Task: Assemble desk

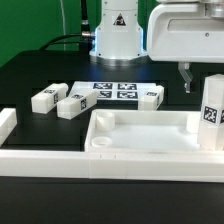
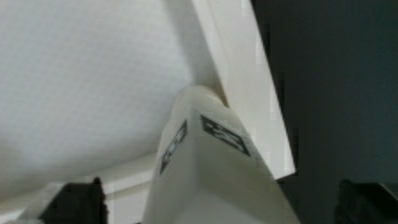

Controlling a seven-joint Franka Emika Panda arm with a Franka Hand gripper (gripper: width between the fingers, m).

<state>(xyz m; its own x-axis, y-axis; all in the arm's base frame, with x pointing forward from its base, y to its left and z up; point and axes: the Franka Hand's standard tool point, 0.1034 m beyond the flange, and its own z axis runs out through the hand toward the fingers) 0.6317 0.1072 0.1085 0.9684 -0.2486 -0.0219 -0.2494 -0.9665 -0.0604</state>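
Observation:
The white desk panel (image 1: 150, 135) lies rim-up near the front of the table, with round sockets (image 1: 101, 146) showing at three corners. One tagged leg (image 1: 212, 110) stands upright at the panel's corner on the exterior view's right. My gripper (image 1: 203, 76) hangs over that leg's top. In the wrist view the leg (image 2: 222, 150) rises between my two dark fingertips (image 2: 80, 200), with a gap on each side, and the panel (image 2: 89, 90) lies beyond it. The gripper (image 2: 222, 205) is open and holds nothing. Three more legs lie loose behind the panel (image 1: 47, 97) (image 1: 72, 102) (image 1: 148, 96).
The marker board (image 1: 110, 90) lies flat behind the panel, between the loose legs. A long low white border bar (image 1: 60, 160) runs along the front, and another (image 1: 8, 120) stands at the exterior view's left. The robot base (image 1: 117, 35) is at the back.

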